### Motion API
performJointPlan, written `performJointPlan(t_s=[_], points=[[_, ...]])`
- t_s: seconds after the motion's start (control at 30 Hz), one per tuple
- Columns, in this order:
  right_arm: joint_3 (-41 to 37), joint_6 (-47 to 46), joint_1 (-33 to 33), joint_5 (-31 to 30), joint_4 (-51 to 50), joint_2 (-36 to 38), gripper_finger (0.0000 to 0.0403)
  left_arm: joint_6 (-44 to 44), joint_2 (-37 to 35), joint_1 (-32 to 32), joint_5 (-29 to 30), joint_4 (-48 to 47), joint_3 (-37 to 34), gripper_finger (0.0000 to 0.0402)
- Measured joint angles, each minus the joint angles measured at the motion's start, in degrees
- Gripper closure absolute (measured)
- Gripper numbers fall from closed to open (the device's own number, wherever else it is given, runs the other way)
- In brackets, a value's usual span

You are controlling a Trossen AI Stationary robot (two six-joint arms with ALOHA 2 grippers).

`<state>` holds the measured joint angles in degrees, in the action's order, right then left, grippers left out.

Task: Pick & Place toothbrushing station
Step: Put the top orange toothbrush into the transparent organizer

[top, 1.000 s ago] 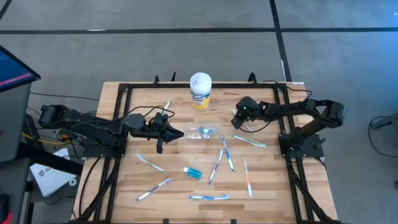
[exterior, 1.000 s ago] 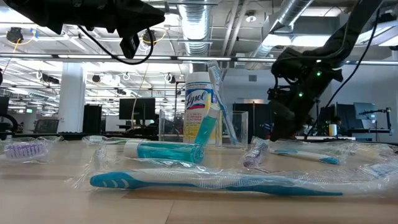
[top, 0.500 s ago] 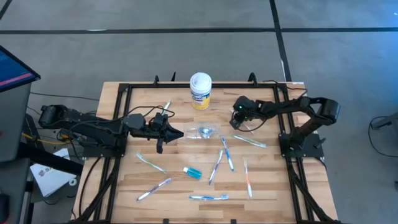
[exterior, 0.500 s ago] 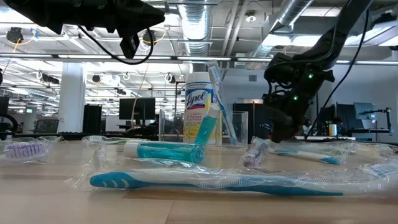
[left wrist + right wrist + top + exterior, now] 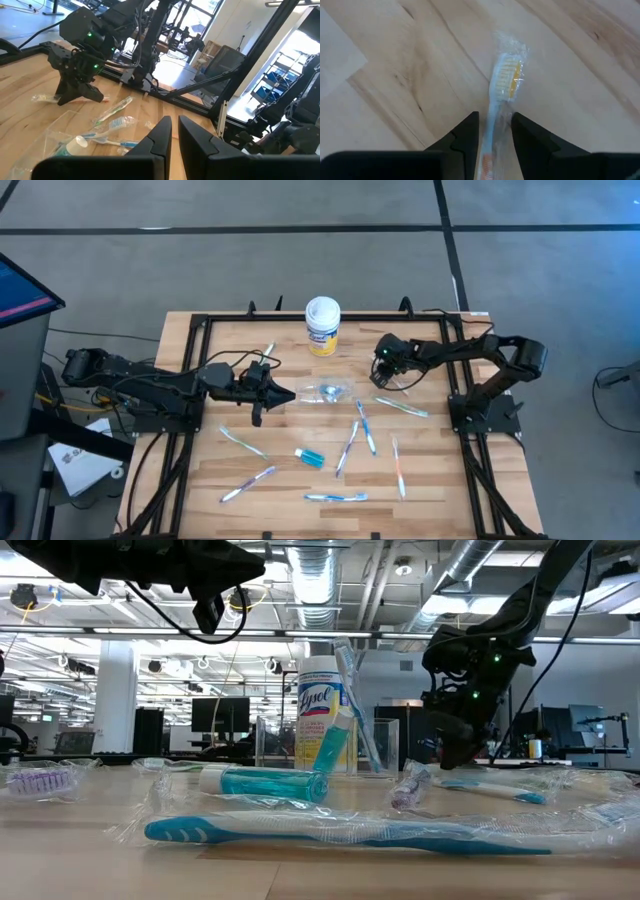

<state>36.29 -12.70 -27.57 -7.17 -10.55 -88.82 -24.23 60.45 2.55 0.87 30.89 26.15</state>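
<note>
Toothbrush [image 5: 504,82], wrapped, sits between my right gripper's [image 5: 493,131] fingers just right of the table's [image 5: 430,480] middle.
Fingers are closing around its handle; left gripper [image 5: 174,135] hovers pressed together.

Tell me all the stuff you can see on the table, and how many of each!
Cup: one, see-through, middle of the table, a brush and a teal tube standing in it.
Tube: one, teal with white cap, lying toward the near edge, left of centre.
Toothbrushes: about eight wrapped ones, white, blue and pink, scattered on the near half, for example one by the near edge.
Wrapped toothbrush: one, white with yellow bristles, between the right end effector's fingers.
Canister: one, yellow with white lid, far edge.
Table: one, light wood, black frame.
Left end effector: shut, raised, left of the cup.
Right end effector: down at the table, right of the cup.
</note>
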Motion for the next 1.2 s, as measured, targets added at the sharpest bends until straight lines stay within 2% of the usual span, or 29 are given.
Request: performJointPlan(t_s=[0.4,0.7,0.87,1.0,1.2], points=[[0.2,0.7,0.0,0.1,0.0,0.0,0.0395,0.0,0.0,0.0,0.0,0.0,0.0,0.0376],[4.1,1.4,0.2,1.8,0.3,0.0,0.0400,0.0,0.0,0.0,0.0,0.0,0.0,0.0376],[6.7,2.7,1.0,5.6,2.0,0.1,0.0402,0.0,0.0,0.0,0.0,0.0,0.0,0.0376],[7.7,3.5,2.7,7.2,4.0,2.6,0.0402,0.0,0.0,0.0,0.0,0.0,0.0,0.0376],[7.9,3.9,5.0,7.2,3.8,10.3,0.0402,0.0,0.0,0.0,0.1,0.0,0.0,0.0376]])
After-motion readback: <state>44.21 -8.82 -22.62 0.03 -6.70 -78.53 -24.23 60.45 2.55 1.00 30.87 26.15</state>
